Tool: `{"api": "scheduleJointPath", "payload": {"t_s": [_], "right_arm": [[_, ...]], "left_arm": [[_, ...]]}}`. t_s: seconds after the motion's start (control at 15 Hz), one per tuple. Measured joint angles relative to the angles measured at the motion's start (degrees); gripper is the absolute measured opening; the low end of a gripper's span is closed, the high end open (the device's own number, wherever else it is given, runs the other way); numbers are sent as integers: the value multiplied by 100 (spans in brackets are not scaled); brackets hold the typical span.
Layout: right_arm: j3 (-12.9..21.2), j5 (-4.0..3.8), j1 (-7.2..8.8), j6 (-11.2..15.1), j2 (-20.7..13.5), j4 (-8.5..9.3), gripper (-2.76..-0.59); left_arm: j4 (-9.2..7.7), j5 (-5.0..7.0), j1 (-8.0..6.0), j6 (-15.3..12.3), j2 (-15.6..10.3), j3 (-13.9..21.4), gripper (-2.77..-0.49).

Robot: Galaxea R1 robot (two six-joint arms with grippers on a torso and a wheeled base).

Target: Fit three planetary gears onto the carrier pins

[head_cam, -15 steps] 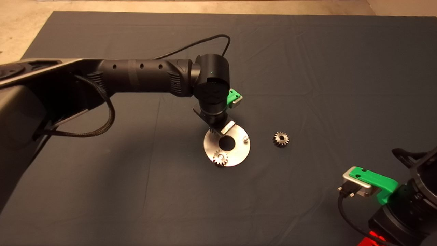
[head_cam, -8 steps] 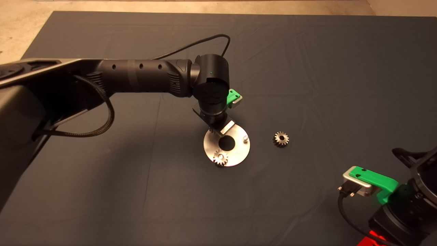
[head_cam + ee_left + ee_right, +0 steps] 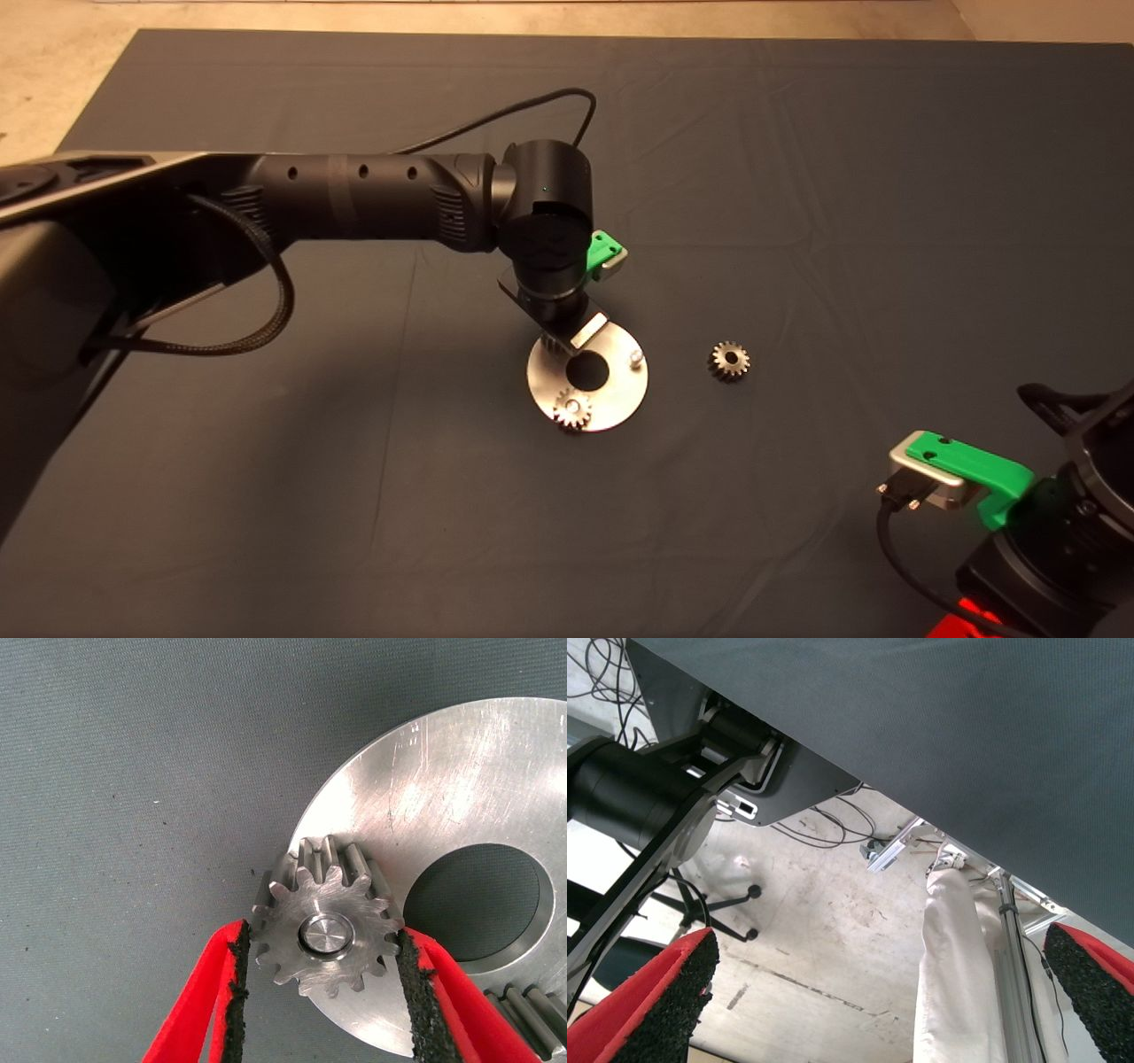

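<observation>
The left gripper [image 3: 323, 979] had its pads [image 3: 237, 992] spread just off the second planetary gear [image 3: 325, 933], already seated on its carrier pin [image 3: 325, 934] at the disc [image 3: 461, 780] edge, probably releasing, while the right gripper [image 3: 877, 992] sat parked wide open, third gear [image 3: 729, 361] loose on the mat [image 3: 797, 177].

The bench is covered by a dark mat [image 3: 797, 177]. A shiny disc [image 3: 620, 399] is laid near its middle, and a loose spur gear [image 3: 729, 361] beside it, apart.

Left arm over the disc

Two gears sit on the disc [image 3: 611, 399]; another gear [image 3: 729, 361] lies right of it, well apart.
</observation>
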Motion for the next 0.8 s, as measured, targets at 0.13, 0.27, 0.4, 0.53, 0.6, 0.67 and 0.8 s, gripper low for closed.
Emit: {"api": "scheduleJointPath", "payload": {"t_s": [0.13, 0.27, 0.4, 0.53, 0.6, 0.67, 0.8], "right_arm": [[0, 1, 2, 0, 2, 0, -62], [0, 0, 2, 0, 0, 0, -62], [-3, 0, 24, 0, 2, 0, -62], [-17, 0, 30, -20, 5, 0, -62], [-32, 0, 30, -22, 7, -1, -62], [-59, 1, 30, -26, 16, -1, -62], [-143, 0, 30, -99, 16, -1, -62]], "left_arm": [[-2, 3, -26, 0, -14, 0, -204], [-2, 7, -30, 0, -17, 0, -194], [-10, 12, -77, 0, -17, 0, -182], [-160, 17, -240, 1, -15, 0, -174], [-290, 18, -370, 1, -13, 0, -167], [-377, 18, -500, 1, -11, 0, -166], [-527, 18, -720, 1, -13, 0, -166]]}}
